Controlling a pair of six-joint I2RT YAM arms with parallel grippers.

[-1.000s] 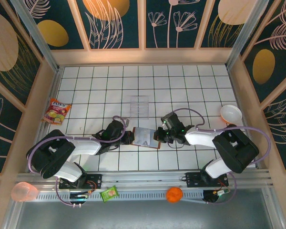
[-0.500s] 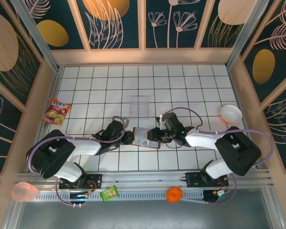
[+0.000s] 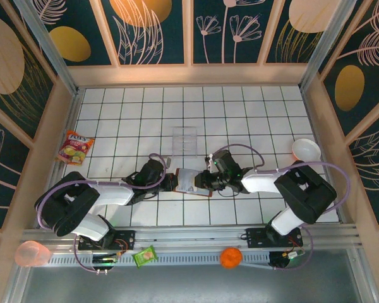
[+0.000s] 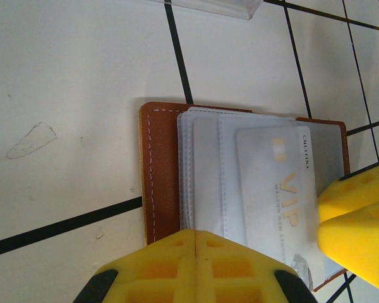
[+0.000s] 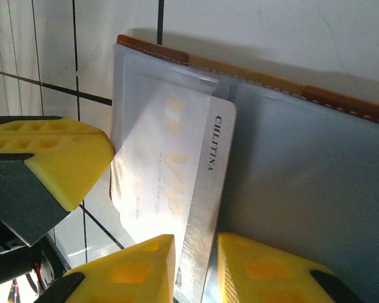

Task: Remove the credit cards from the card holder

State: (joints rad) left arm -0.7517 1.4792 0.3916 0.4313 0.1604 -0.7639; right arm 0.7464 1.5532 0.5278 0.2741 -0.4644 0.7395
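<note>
Change: right gripper (image 3: 203,180) has moved from beside card holder (image 4: 159,170) to over its end nearest right arm, and fingers have widened. Now slightly spread, straddling end of credit card (image 5: 170,170), not yet clamped.

Judgement: grasp nearly made, 0 cards out so far.

Left gripper (image 4: 196,237): fingers pressed together, pinning holder's edge to desk (image 3: 114,126).

Holder lies open between arms. 1 VIP card sticks part-way out of grey sleeve (image 4: 205,158); contents of other sleeves cannot be told.

Clear tray (image 3: 184,140) just beyond holder, no card seen inside.
</note>
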